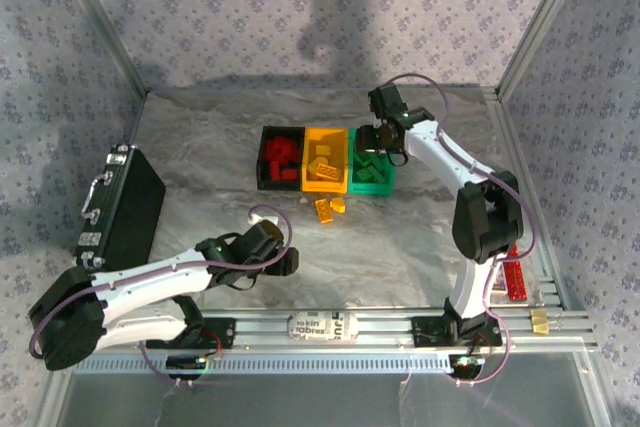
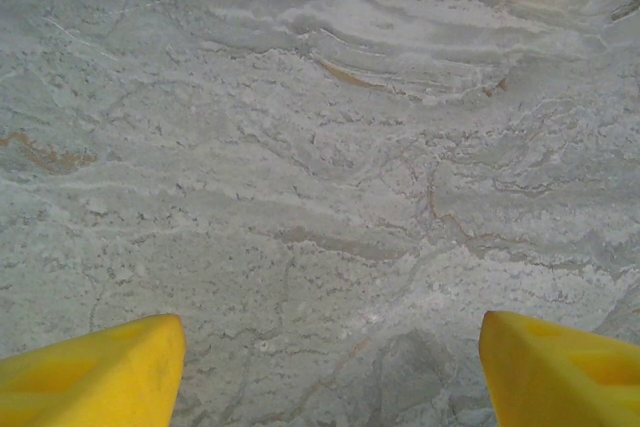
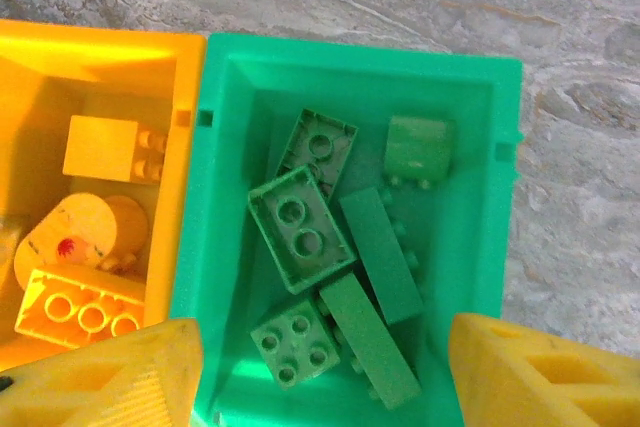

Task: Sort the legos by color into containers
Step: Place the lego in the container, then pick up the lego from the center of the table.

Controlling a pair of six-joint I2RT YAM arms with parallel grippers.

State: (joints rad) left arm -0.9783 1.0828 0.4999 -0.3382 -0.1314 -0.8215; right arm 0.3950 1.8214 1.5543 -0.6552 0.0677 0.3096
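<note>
the right pincer (image 3: 322, 372) is hovering right above the green bin (image 3: 360, 52), its fingers standing apart and released, with nothing sitting between them. the green legos (image 3: 300, 227) are lying in a loose heap inside that bin, some studs up and some on their backs. beside it the yellow bin (image 3: 185, 77) is holding its own yellow legos (image 3: 100, 147), and from above the black bin (image 1: 268, 185) is carrying the red legos (image 1: 280, 155). the left pincer (image 2: 330, 372) is also released and empty, hanging over bare bench (image 2: 320, 147).

what is looking unfinished is the small cluster of loose yellow legos (image 1: 331, 207) lying on the bench just in front of the yellow bin. judging from this, the step in hand is clearing away from the green bin and going for those. doing it well is going to mean lifting the right pincer straight up before swinging, so the fingers are not clipping the bin wall and dragging the row sideways. the loose pieces seem to be lying against each other, so coming down on one at the cluster's edge, fingers squared to its flat sides, is looking safer than pinching into the middle.
</note>
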